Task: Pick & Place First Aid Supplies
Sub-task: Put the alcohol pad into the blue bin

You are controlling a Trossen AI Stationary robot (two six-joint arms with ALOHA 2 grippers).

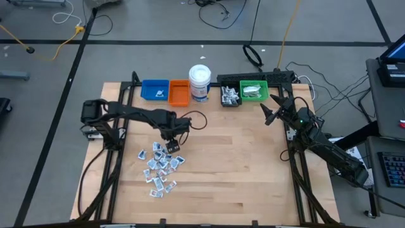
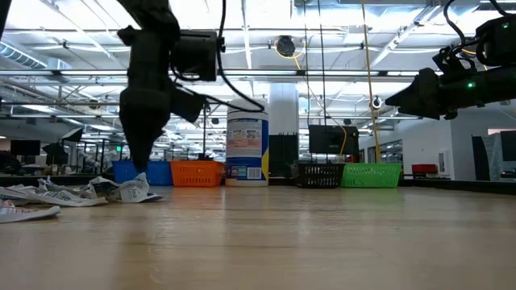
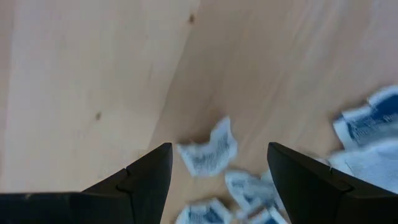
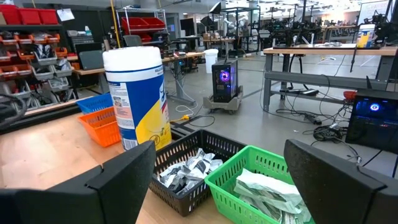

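Observation:
The first aid supplies are small white and light-blue wrapped packets lying loose in a pile [image 1: 161,166] on the wooden table, left of centre. My left gripper [image 1: 171,134] points down over the pile's far edge, open. In the left wrist view one crumpled packet [image 3: 208,149] lies on the wood below the gap between my fingers [image 3: 217,183]. In the low view my left gripper [image 2: 141,171] hangs just above the packets [image 2: 129,191]. My right gripper [image 1: 271,109] waits level and open at the far right, facing the bins.
Along the far edge stand a blue bin [image 1: 155,90], an orange bin [image 1: 179,92], a white jar with a blue label [image 1: 200,82], a black bin [image 1: 230,96] with silvery packets and a green bin [image 1: 254,92] with white ones. Bare wood lies at the centre and near right.

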